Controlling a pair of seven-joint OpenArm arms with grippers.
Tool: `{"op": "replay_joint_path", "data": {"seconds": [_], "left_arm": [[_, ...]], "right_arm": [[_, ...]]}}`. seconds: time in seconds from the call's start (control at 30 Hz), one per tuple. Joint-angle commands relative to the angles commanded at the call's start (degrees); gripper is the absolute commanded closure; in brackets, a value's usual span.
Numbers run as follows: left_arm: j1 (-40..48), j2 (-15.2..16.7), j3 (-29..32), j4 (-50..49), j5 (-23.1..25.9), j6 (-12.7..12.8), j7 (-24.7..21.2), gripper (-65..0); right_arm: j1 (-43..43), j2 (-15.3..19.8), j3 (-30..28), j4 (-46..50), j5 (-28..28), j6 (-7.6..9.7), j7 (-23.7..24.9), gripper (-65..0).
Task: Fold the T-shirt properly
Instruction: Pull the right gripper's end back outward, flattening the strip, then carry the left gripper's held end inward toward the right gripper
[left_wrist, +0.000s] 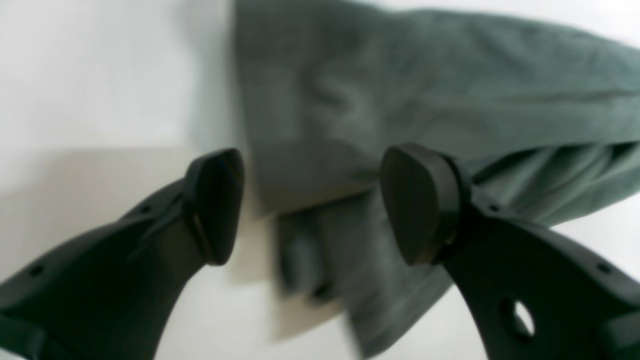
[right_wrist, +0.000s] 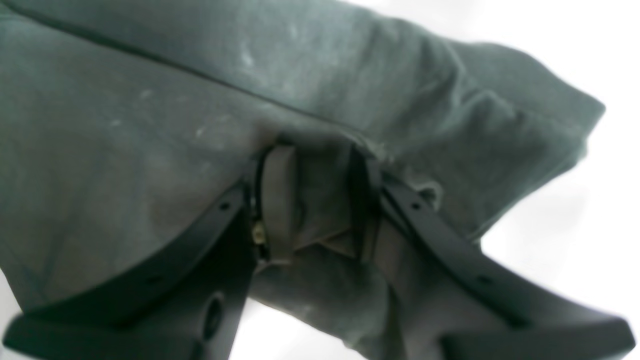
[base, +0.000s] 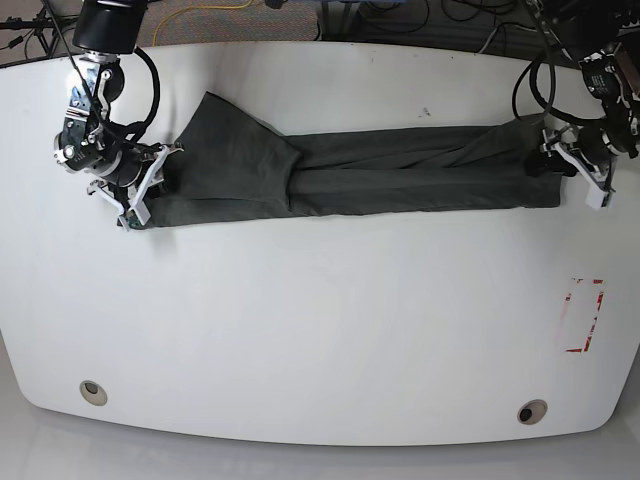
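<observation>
My right pincer (right_wrist: 310, 200) is clenched on bunched T-shirt (base: 400, 175) cloth. My left pincer (left_wrist: 312, 205) gapes, hem just ahead. Soft, thin, light: pinch the corners.

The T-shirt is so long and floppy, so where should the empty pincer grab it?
Probably the end corner of the T-shirt, coming down from above at the table's short side. The left pincer hangs open right over that layered hem, where edges give something to pinch. The right pincer already clamps the far end, so both ends could lift together.
</observation>
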Motion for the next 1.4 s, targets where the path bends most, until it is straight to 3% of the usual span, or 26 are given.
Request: {"op": "replay_joint_path", "data": {"seconds": [0.1, 0.23, 0.33, 0.37, 0.47, 0.73, 1.0, 1.23, 1.4], "left_arm": [[0.00, 0.00, 1.67, 0.00, 0.00, 0.00, 0.00, -42.8], [-0.09, 0.62, 1.85, 0.00, 0.09, 0.00, 0.00, -34.7], [-0.26, 0.79, 1.41, 0.00, 0.26, 0.00, 0.00, -21.2], [-0.26, 0.79, 1.49, 0.00, 0.26, 0.00, 0.00, -13.6], [-0.35, 0.62, 1.49, 0.26, 0.35, 0.00, 0.00, -6.1], [0.09, 0.62, 1.85, 12.04, 0.35, 0.00, 0.26, -6.0], [-0.44, 1.14, 7.38, 24.97, 0.00, 0.00, 7.91, -6.0], [-0.97, 5.36, 16.88, 30.86, 0.00, 0.00, 9.58, -6.1], [-3.60, 10.37, 21.19, 30.77, 0.35, 0.00, 10.68, -6.1]], "right_arm": [[0.00, -0.70, 0.09, 0.00, -0.18, 0.00, 0.00, -16.5], [0.00, -0.79, 0.09, 0.00, -0.18, 0.00, 0.00, -16.5], [0.00, -0.79, 0.09, 0.00, -0.18, 0.00, 0.00, -16.5], [0.00, -0.88, 0.09, 0.00, -0.18, 0.00, 0.00, -16.5], [0.00, -0.88, 0.09, 0.00, 0.00, 0.00, 0.00, -16.5], [0.00, -0.88, 0.09, 0.00, 0.00, 0.00, 0.00, -16.5], [0.00, -0.88, 0.09, 0.00, 0.00, 0.00, 0.00, -16.5], [0.00, -0.97, 0.09, 0.00, 0.00, 0.00, 0.00, -16.5], [0.00, -1.85, 0.18, 0.00, -0.26, 0.00, 0.00, -16.5]]}}
